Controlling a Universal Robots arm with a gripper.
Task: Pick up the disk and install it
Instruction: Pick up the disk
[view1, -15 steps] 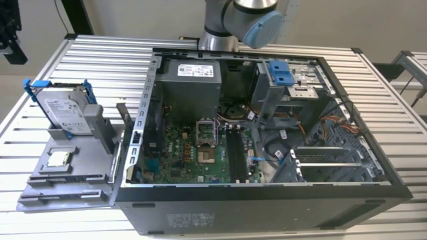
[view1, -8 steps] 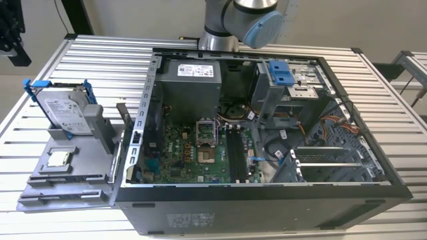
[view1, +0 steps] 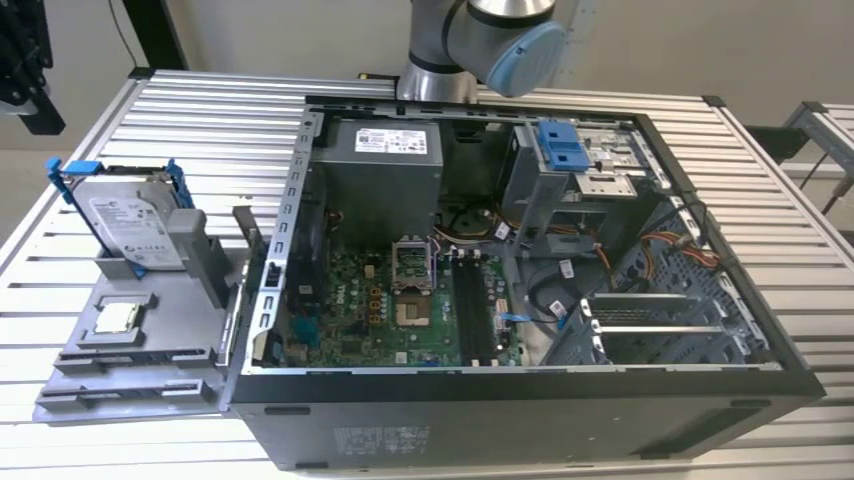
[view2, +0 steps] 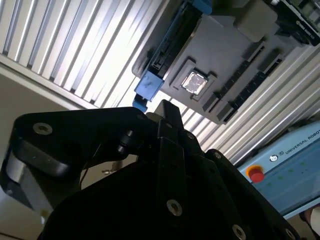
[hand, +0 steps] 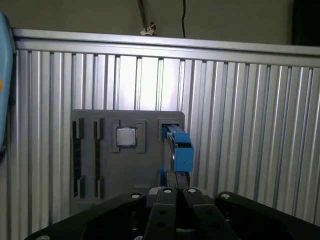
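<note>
A: Where is the disk (view1: 127, 225) found?

B: It is seen standing on edge in a slot of the grey holder (view1: 167, 335) on the counter (view1: 200, 110). That is at the exterior view's left, just beside the open case (view1: 534, 420). Nothing is held. The gripper (hand: 176, 191) is shown with its fingers brought together, well apart from the disk, which is lined up ahead of it in the first wrist view.

A: How is the approach judged best made?

B: The blue rail is seen edge-on there, so that thin edge is probably the line to be followed. The fingers would need to be parted before the disk is reached. The flat faces are likely the surest hold. The chip (view1: 118, 317), lying in its pocket beside the slot, should be left untouched. A straight pull out of the slot is judged safest against jamming.
</note>
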